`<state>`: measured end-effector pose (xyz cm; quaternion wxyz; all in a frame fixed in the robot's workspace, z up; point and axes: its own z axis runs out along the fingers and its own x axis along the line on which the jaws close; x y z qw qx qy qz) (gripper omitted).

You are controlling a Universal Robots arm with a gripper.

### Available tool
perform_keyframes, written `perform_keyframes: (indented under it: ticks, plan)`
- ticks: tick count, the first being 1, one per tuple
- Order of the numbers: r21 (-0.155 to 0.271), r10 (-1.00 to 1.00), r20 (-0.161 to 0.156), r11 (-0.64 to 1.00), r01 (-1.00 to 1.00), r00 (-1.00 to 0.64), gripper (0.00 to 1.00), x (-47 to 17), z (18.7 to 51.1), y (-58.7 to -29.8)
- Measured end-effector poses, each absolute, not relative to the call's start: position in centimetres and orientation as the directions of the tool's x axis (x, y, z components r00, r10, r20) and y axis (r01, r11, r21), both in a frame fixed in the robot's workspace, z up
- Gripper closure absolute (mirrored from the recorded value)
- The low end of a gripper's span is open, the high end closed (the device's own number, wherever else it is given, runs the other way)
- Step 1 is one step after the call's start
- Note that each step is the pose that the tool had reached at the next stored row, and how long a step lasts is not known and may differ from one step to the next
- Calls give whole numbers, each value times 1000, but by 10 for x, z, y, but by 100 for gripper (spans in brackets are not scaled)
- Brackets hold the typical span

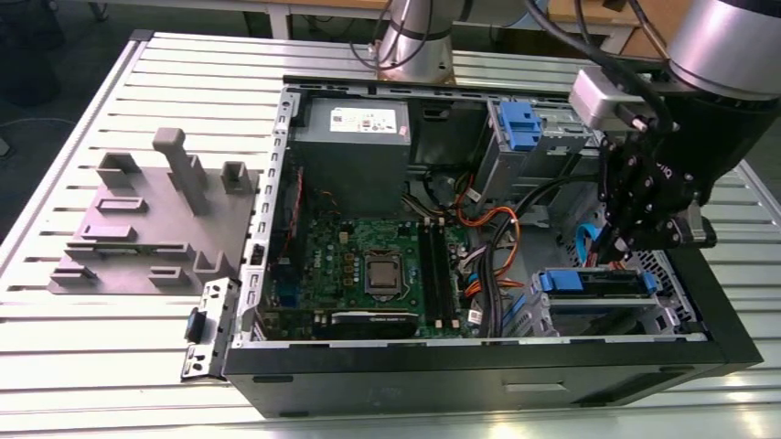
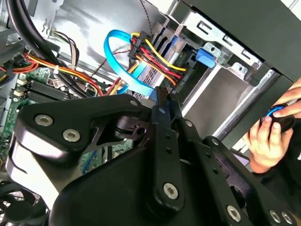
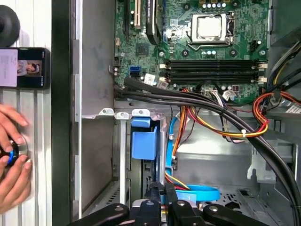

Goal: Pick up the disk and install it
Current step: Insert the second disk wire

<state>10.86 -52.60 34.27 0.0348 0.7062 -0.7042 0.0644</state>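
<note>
Closest in, the hand (image 3: 161, 190) is hanging low inside the open computer case (image 1: 488, 380), its black linkage crowding the foreground in both wrist views; it is nearly closed. Right by its tip a bright blue data cable (image 3: 195, 193) is looping past, and red, yellow and black power leads (image 2: 157, 54) are running alongside toward the drive cage (image 3: 123, 155). And just ahead of the hand, there's the disk (image 3: 144, 141), sitting edge-on down in that cage with its blue bracket facing out of the slot. In the exterior view the hand is hovering just above it, a touch toward the exterior view's right, so the disk is lying directly below and very near; contact I can't call. The bracket's long edge is running parallel to the case's near wall, and by my read the disk is looking already slotted into its bay. Further on, the motherboard (image 3: 207, 56) is stretching away with its processor socket (image 3: 210, 27), and the grey power supply box (image 1: 354, 155) is sitting at the far end. Outside the case wall, on the table (image 1: 98, 366), a person's fingers (image 3: 11, 120) are working a small round object beside a phone (image 3: 23, 67), while a grey fixture block (image 1: 146, 229) is standing well apart.
</note>
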Motion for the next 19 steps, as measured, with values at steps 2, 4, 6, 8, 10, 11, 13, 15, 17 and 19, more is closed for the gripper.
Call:
perform_keyframes:
  ticks: [2, 4, 6, 8, 10, 11, 13, 15, 17, 19]
  plan:
    - [-43, -992, 129, -6, -999, 0, 84, 108, 341, -529]
    - [-45, -993, 116, -5, -999, 0, 84, 108, 341, -532]
    - [-46, -995, 100, -5, -999, 0, 84, 108, 340, -534]
    - [-47, -996, 87, -4, -999, 0, 84, 108, 339, -537]
    - [-50, -997, 82, -4, -999, 0, 84, 107, 339, -541]
    - [-50, -997, 82, -5, -999, 1, 84, 107, 339, -542]
    - [-51, -997, 82, -6, -999, 2, 84, 107, 339, -544]
    - [-51, -997, 82, -7, -999, 2, 84, 107, 339, -545]
    - [-51, -997, 82, -7, -999, 3, 84, 107, 339, -546]
    - [-51, -997, 82, -7, -999, 2, 84, 107, 339, -548]
